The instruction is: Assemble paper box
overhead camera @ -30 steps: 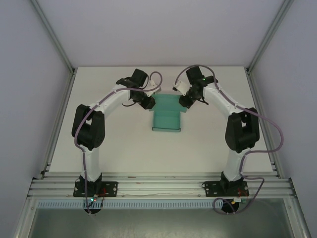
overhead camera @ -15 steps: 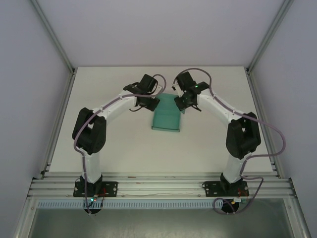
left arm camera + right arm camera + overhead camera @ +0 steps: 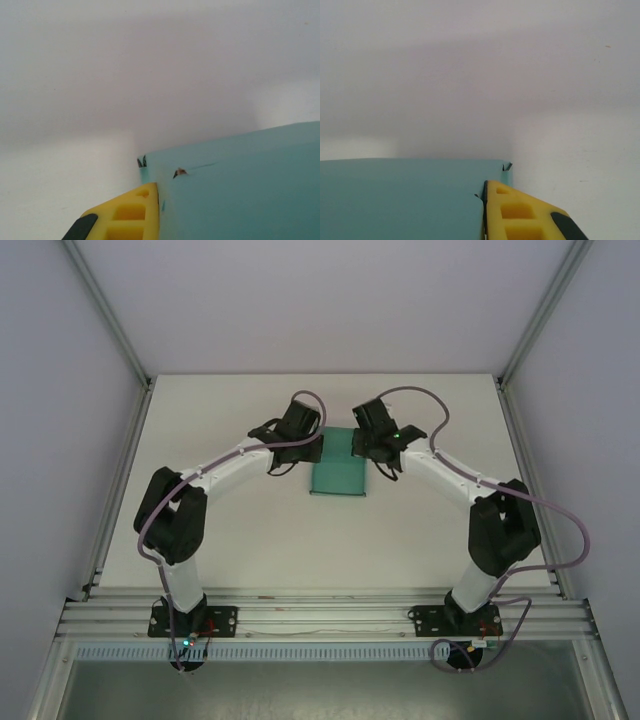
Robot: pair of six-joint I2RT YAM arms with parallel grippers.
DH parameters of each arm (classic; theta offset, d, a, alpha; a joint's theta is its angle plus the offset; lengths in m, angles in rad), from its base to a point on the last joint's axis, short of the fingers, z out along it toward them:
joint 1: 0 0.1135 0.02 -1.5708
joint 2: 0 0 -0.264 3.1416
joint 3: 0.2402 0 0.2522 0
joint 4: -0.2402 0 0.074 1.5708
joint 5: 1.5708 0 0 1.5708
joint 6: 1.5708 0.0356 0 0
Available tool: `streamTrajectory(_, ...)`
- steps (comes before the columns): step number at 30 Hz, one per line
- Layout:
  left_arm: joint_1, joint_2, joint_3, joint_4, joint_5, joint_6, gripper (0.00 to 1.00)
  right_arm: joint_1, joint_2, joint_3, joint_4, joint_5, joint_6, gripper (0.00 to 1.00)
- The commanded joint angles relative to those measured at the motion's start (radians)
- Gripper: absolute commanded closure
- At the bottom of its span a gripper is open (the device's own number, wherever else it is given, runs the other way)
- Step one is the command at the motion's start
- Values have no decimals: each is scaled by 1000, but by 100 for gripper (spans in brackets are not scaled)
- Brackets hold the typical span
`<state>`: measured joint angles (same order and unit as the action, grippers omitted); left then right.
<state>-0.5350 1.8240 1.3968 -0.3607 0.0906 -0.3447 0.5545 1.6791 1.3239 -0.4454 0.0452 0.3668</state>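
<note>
near edge: left arm [image 3: 172,525] and right arm [image 3: 498,535] are bolted to the aluminium rail [image 3: 320,615], bases well apart. each rises to a black elbow. from there a white forearm leans far and inward, so the two wrists come close together over the middle of the table [image 3: 250,540].

paper box [image 3: 336,478]: teal card with its far part held up off the table, a little far of centre, between the two wrists. from above the near edge and a flat top face are visible. the far corners sit under the black wrist housings, so any folds or tabs there cannot be read.

left gripper [image 3: 314,448]: at the box's far left corner, fingertips hidden from above by its own wrist. in the left wrist view one yellow finger [image 3: 132,215], cut off by the bottom of the picture, lies flush against the card's edge. the teal sheet covers its partner. jaws closed, pinching the card. there is a small dark nick on the card face near the finger, too small to identify.

right gripper [image 3: 368,448]: mirrored pose at the far right corner. in the right wrist view one yellow finger [image 3: 515,215] lies flush against the card's right edge, its partner hidden behind the sheet. it is nearly closed on the card.

far: blurred white table top, then the pale wall [image 3: 320,300].
</note>
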Motion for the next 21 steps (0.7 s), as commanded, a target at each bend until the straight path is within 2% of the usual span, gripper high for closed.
streamTrajectory(1, -12, 17, 11, 81, 18, -109, 100, 27, 10, -15, 135, 2, 120, 90)
streamTrajectory(9, -28, 40, -35, 172, 32, -157, 100, 54, 39, -48, 174, 105, 125, 88)
streamTrajectory(16, -37, 78, -84, 208, 45, -181, 100, 78, 46, -118, 257, 135, 155, 89)
streamTrajectory(21, -61, 78, -119, 222, 10, -179, 100, 103, 36, -176, 312, 183, 154, 89)
